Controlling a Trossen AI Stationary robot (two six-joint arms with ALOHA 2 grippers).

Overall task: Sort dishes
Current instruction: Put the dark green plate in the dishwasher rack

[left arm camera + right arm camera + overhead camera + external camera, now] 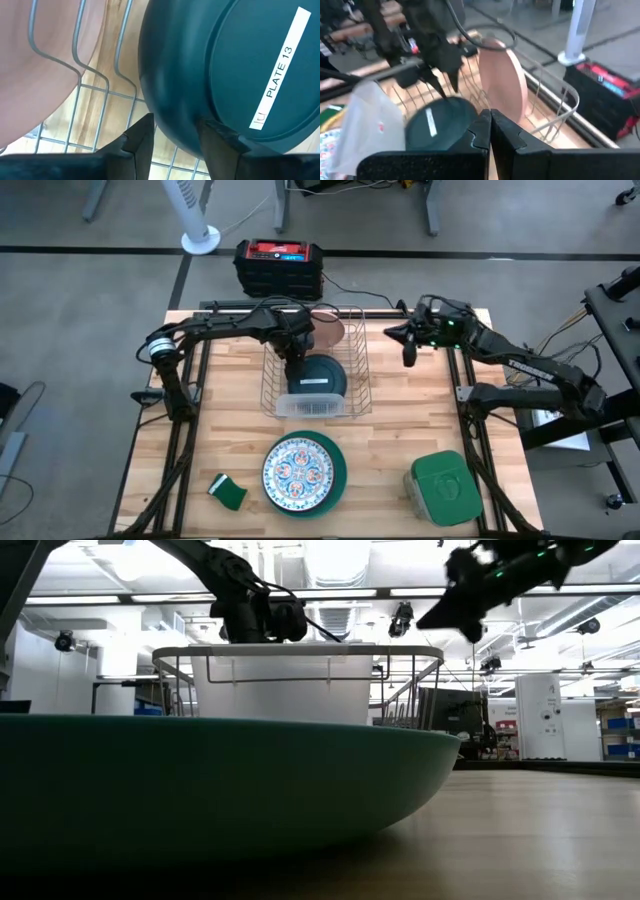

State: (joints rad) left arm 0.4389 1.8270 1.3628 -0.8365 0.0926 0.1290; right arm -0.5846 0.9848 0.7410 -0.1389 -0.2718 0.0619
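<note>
In rack (352,370): 2 plates (318,377).

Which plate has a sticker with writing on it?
The dark teal plate in the wire rack. Its underside carries a white label reading PLATE 13. The pink plate beside it shows none.

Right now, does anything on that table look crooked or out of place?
Only mildly. In the wire rack, the dark teal plate leans tilted rather than upright like the pink plate; the left end effector is at its rim. The patterned plate sits stacked on a green plate, not racked. Nothing is spilled or broken.
</note>
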